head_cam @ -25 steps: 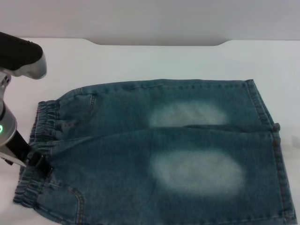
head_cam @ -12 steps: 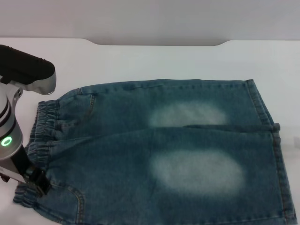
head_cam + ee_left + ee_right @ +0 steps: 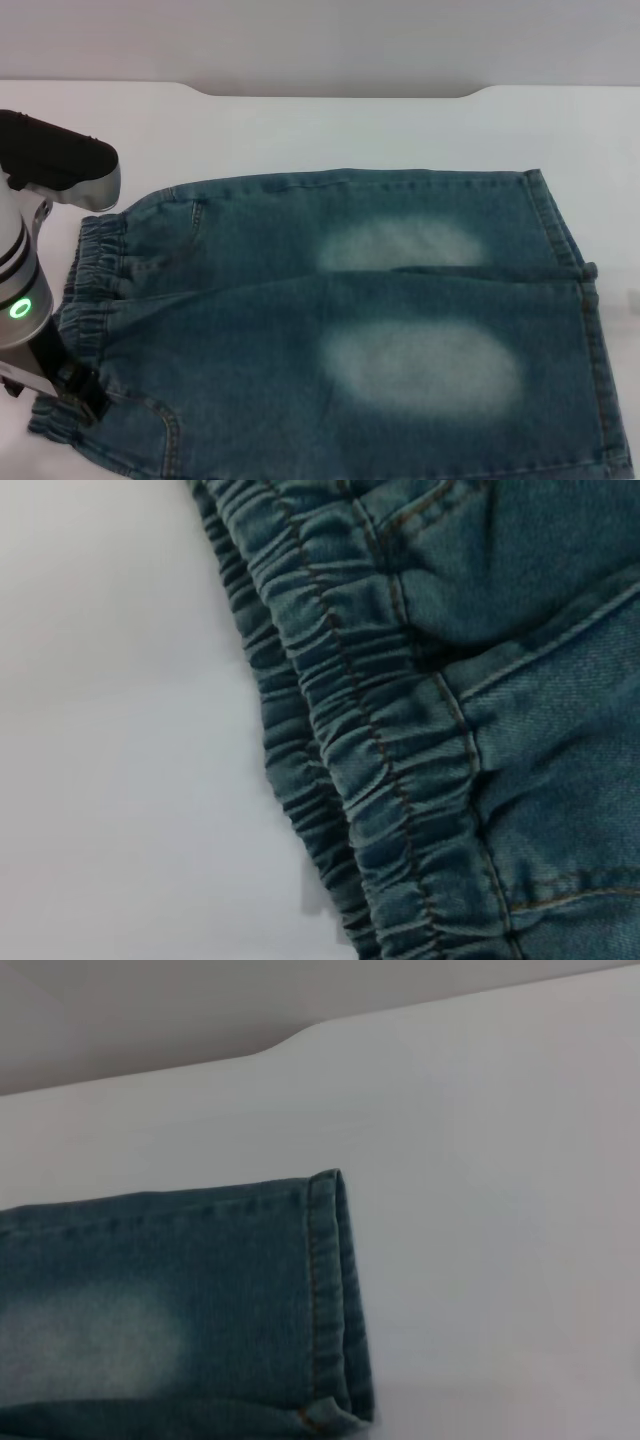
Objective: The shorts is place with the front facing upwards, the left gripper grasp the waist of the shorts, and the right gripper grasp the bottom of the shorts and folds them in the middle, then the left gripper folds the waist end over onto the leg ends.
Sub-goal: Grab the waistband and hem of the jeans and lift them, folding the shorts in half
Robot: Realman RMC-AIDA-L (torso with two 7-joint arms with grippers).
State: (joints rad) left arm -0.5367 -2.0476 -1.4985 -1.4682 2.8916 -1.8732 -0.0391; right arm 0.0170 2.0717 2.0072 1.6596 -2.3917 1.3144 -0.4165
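Note:
The blue denim shorts (image 3: 260, 300) lie flat on the white table, front up, with a pale oval patch (image 3: 420, 368) on each leg. The ruched waist (image 3: 92, 268) is at the left and the straight leg hems (image 3: 586, 310) at the right. My left gripper (image 3: 82, 392) is down on the near end of the waistband, at the shorts' near left corner. The left wrist view shows the gathered waistband (image 3: 400, 780) and some of the denim next to it close up, beside bare table. In the right wrist view the far leg's hem (image 3: 325, 1290) lies flat. The right gripper is out of view.
The white table (image 3: 300, 130) extends beyond the shorts at the back and left, and its far edge has a notched outline (image 3: 340, 95). The shorts' near edge runs off the bottom of the head view.
My left arm has slid along the waistband toward the near corner of the shorts and sits lower. The shorts have not shifted.

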